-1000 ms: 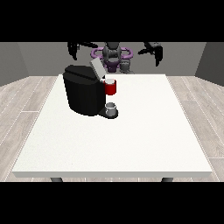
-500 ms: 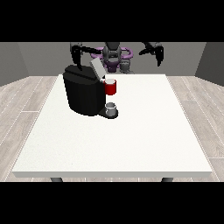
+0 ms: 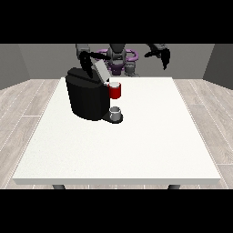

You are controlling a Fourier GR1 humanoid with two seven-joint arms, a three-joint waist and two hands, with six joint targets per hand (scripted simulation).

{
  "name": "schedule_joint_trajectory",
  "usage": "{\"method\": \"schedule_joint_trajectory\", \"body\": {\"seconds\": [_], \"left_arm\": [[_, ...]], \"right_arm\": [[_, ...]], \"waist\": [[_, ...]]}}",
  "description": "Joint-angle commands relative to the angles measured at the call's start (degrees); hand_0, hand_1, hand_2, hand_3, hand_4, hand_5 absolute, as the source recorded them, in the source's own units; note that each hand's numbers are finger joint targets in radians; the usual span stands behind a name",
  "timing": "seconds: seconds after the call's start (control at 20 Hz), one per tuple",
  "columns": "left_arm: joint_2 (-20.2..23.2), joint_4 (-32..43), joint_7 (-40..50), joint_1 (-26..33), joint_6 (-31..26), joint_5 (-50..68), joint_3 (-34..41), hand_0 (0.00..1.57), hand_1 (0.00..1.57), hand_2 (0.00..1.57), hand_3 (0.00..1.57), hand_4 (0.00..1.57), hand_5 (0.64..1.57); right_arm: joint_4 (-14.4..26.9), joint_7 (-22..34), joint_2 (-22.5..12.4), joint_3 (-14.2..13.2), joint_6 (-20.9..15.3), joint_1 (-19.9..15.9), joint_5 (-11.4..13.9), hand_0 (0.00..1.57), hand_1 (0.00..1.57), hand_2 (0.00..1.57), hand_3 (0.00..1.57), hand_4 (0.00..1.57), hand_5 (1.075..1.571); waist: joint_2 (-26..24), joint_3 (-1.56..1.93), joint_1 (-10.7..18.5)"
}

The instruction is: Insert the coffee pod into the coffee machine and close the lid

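Hands first: the hand at the view's left (image 3: 85,63) has dropped from beside the robot to the top of the coffee machine (image 3: 87,98), near the tabletop's (image 3: 118,145) far left corner; we cannot tell how its fingers lie. We judge it is going for the raised lid (image 3: 101,71). The hand at the view's right (image 3: 164,55) hangs with fingers drooping, holding nothing. A grey thing (image 3: 116,112) sits at the machine's base, perhaps a cup.

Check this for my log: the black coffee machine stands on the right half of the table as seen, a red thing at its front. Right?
Not quite. In the front view the coffee machine stands on the left half of the table, not the right. The red thing at the machine is at its front, as you say.
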Motion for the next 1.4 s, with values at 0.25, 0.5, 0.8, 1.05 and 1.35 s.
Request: {"method": "schedule_joint_trajectory", "body": {"seconds": [0.25, 0.5, 0.8, 1.05, 1.35], "left_arm": [[1.67, -4.60, 2.42, -0.69, 2.20, 1.74, 1.10, 0.00, 0.00, 0.00, 0.00, 0.34, 1.571], [2.47, -5.92, 1.64, 2.04, 2.87, -0.46, -0.28, 0.00, 0.00, 0.00, 0.00, 0.30, 1.571], [3.49, -4.18, 1.69, 1.69, 0.24, 1.21, 0.07, 0.00, 0.00, 0.00, 0.00, 0.34, 1.571], [1.92, -4.28, 1.28, 1.08, 2.30, -0.26, -1.18, 0.00, 0.00, 0.00, 0.00, 0.38, 1.571], [0.42, -4.91, 3.89, -2.64, 2.08, -0.56, -3.37, 0.00, 0.00, 0.00, 0.00, 0.36, 1.571]], "right_arm": [[2.58, -1.47, 0.02, 1.35, -0.40, -6.95, 1.55, 0.00, 0.00, 0.00, 0.00, 0.13, 1.571], [3.01, -3.07, -0.58, 2.94, 1.61, -7.90, 2.75, 0.00, 0.00, 0.00, 0.00, 0.21, 1.571], [1.43, 2.37, -0.10, 5.08, 1.08, -13.70, 4.27, 0.00, 0.00, 0.00, 0.00, 0.11, 1.571], [0.83, 3.27, 1.24, 5.63, -0.34, -15.25, 4.93, 0.00, 0.00, 0.00, 0.00, 0.00, 1.571], [0.92, 4.82, -0.95, 7.72, -1.49, -20.14, 9.10, 0.00, 0.00, 0.00, 0.00, 0.08, 1.571]], "waist": [[4.90, 0.05, -1.38], [4.97, 0.06, -0.82], [4.16, 0.04, 1.01], [5.39, 0.04, 2.08], [8.03, 0.06, 6.58]]}}
